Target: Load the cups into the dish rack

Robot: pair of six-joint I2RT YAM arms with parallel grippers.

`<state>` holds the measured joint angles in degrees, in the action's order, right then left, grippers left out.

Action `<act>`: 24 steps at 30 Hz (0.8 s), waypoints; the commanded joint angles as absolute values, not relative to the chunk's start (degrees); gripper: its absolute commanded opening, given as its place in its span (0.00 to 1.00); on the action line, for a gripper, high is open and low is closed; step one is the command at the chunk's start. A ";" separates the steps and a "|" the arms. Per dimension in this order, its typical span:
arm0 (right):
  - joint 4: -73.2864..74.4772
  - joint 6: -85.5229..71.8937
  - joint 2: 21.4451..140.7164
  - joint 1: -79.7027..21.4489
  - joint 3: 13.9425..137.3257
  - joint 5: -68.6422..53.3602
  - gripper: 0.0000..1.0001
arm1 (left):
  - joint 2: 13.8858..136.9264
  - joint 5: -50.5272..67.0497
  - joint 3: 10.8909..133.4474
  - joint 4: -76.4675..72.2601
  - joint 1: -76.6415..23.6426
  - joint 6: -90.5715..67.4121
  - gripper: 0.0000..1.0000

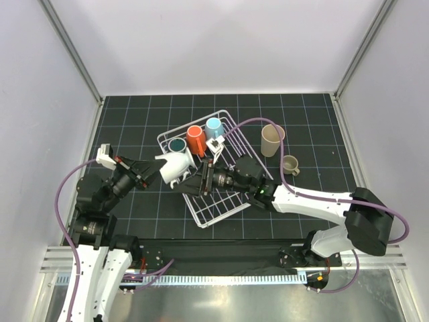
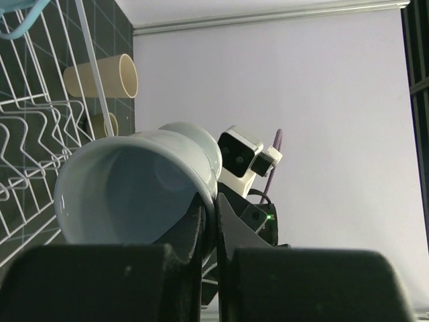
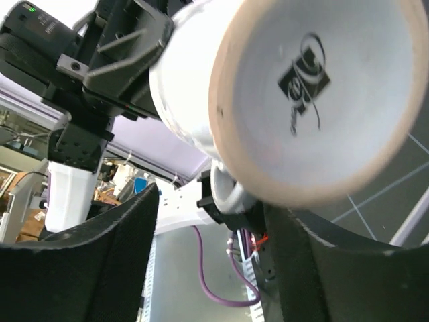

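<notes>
My left gripper [image 1: 159, 172] is shut on the rim of a white mug [image 1: 175, 168], one finger inside and one outside, and holds it tipped sideways above the left edge of the dish rack [image 1: 231, 204]. The left wrist view shows this grip [image 2: 214, 215] on the mug [image 2: 134, 194]. My right gripper [image 1: 200, 181] is open, over the rack, facing the mug's base [image 3: 315, 87]. The mug's handle [image 3: 234, 194] hangs between its fingers [image 3: 114, 248]. Dark teal [image 1: 178, 144], orange [image 1: 196, 139] and light blue [image 1: 214, 126] cups stand in the rack's far end.
A tall beige tumbler [image 1: 271, 139] and a small olive-beige cup [image 1: 290, 164] stand on the black gridded mat to the right of the rack; both show in the left wrist view, the tumbler [image 2: 100, 75] and the cup [image 2: 104, 124]. White walls enclose the mat.
</notes>
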<state>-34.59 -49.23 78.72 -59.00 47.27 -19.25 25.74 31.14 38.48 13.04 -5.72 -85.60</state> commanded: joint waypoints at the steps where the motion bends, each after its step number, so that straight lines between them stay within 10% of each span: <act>1: -41.31 -49.48 80.67 -59.59 50.80 -16.79 0.63 | 24.26 32.87 38.94 5.80 -6.41 -88.76 0.01; 6: -41.66 -50.97 84.02 -59.76 53.00 -16.00 0.52 | 23.47 33.31 36.65 4.66 -6.94 -90.17 0.00; 13: -41.14 -50.81 84.38 -59.85 52.38 -13.02 0.04 | 21.88 33.57 34.02 4.66 -7.21 -90.44 0.00; 15: -39.82 -48.70 83.15 -59.77 51.86 -11.09 0.04 | 21.80 33.84 33.58 4.75 -7.12 -88.78 0.00; 19: -28.85 -43.69 79.64 -59.68 53.18 -7.66 0.04 | 23.64 35.07 35.50 12.54 -7.12 -80.71 0.57; 24: -16.56 -39.03 75.59 -58.89 53.61 -2.03 0.04 | 25.83 31.12 39.28 27.33 -7.12 -67.36 0.81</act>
<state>-20.88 -45.10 80.77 -59.53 50.33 -8.36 24.84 31.24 35.77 18.96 -7.03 -78.11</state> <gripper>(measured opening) 0.170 0.790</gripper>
